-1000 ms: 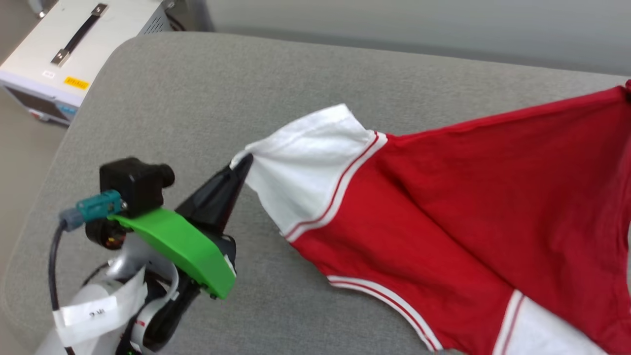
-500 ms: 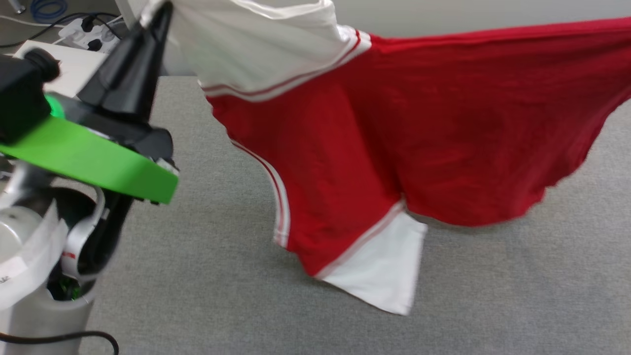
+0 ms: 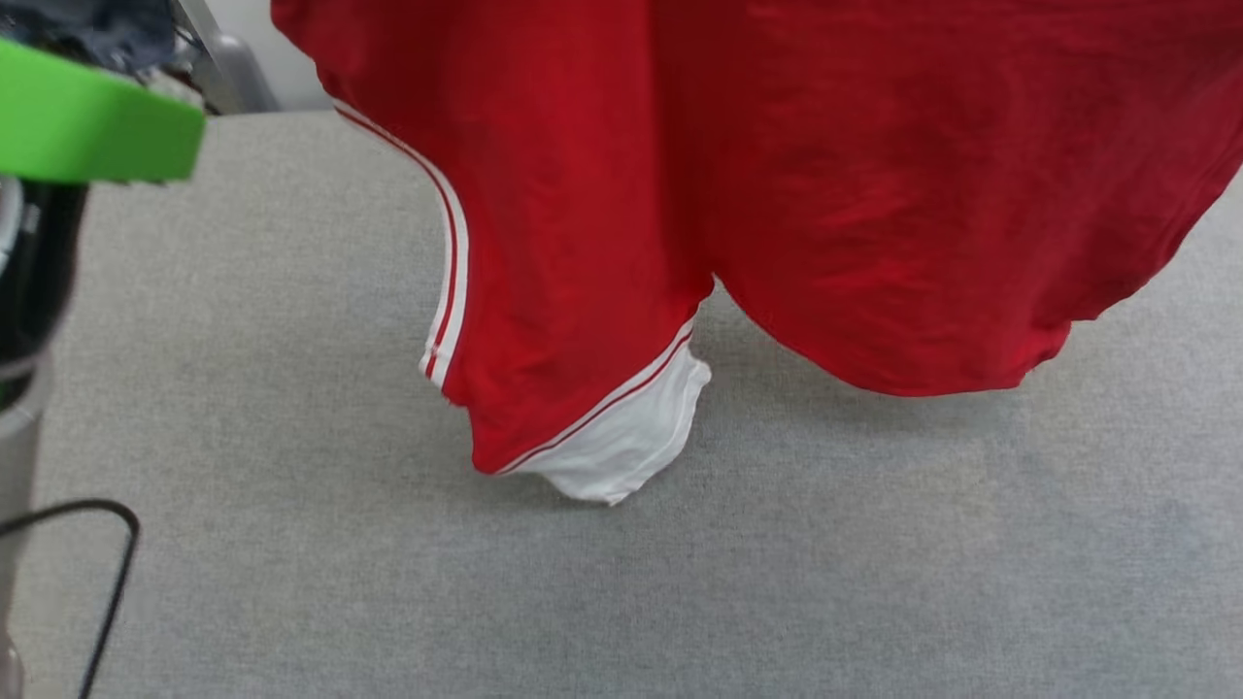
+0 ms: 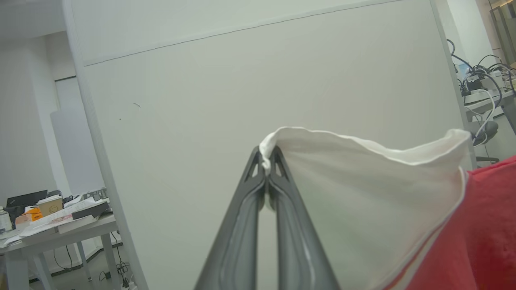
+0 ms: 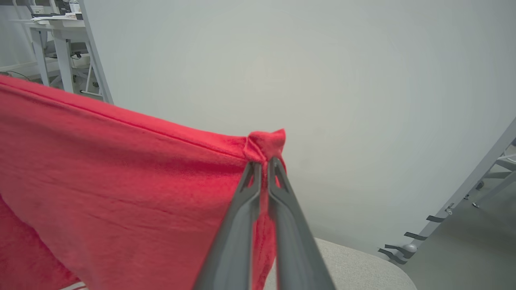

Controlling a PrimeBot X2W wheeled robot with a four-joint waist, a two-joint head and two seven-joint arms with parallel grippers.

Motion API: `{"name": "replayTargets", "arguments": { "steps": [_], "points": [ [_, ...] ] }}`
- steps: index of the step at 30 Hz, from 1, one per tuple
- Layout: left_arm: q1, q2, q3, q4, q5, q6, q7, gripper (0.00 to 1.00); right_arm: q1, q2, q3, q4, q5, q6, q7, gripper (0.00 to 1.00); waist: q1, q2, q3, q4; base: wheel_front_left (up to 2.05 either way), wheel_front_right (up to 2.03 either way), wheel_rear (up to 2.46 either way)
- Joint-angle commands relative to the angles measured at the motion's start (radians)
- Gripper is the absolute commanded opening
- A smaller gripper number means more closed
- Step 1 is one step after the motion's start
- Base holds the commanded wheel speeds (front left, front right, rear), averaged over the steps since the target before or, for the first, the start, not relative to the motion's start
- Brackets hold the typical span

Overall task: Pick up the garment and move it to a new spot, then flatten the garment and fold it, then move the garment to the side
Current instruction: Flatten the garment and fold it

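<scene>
The garment (image 3: 835, 194), a red T-shirt with white sleeves and striped trim, hangs in the air above the grey cushioned surface (image 3: 291, 544). One white sleeve (image 3: 621, 437) dangles lowest, just over the surface. My left gripper (image 4: 266, 161) is shut on the edge of the other white sleeve (image 4: 363, 189). My right gripper (image 5: 263, 161) is shut on a bunched red corner of the garment (image 5: 121, 181), and the cloth stretches away to the left in that view. The chest lettering is hidden.
My left arm's green bracket (image 3: 87, 121) and a black cable (image 3: 107, 573) stand at the left edge of the head view. A pale partition wall (image 4: 262, 80) rises behind the surface. A desk with clutter (image 4: 52, 225) stands far off, and metal frame legs (image 5: 463, 201) show at the right.
Both grippers have lifted the garment off the surface; it now hangs high, with only the lower sleeve near the cushion. The head view has shifted too.
</scene>
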Motion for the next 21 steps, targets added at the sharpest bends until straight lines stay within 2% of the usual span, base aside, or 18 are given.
{"name": "replayTargets", "arguments": {
  "steps": [1, 8, 14, 17, 21],
  "points": [
    [-0.037, 0.018, 0.003, 0.013, 0.010, -0.011, 0.004, 0.00, -0.026, 0.001, -0.003, 0.002, -0.010, -0.001, -0.012, 0.00, 0.0001, 0.0000, 0.058, -0.011, 0.00, 0.00, 0.00],
    [-0.244, 0.079, -0.003, 0.114, 0.033, -0.091, 0.030, 0.00, -0.169, -0.011, 0.018, 0.050, -0.046, -0.001, -0.065, 0.00, 0.0001, 0.0000, 0.211, -0.019, 0.00, 0.00, 0.00],
    [-0.481, 0.120, -0.040, 0.260, 0.066, -0.161, 0.037, 0.00, -0.367, -0.021, 0.083, 0.164, -0.100, -0.001, -0.134, 0.00, 0.0001, 0.0000, 0.358, -0.034, 0.00, 0.00, 0.00],
    [-0.612, 0.132, -0.072, 0.336, 0.088, -0.179, 0.031, 0.00, -0.482, -0.026, 0.126, 0.241, -0.131, -0.001, -0.177, 0.00, 0.0001, 0.0000, 0.425, -0.039, 0.00, 0.00, 0.00],
    [-0.783, 0.128, -0.132, 0.474, 0.127, -0.192, -0.007, 0.00, -0.626, 0.007, 0.171, 0.355, -0.187, -0.001, -0.238, 0.00, 0.0001, 0.0000, 0.491, -0.048, 0.00, 0.00, 0.00]
  ]
}}
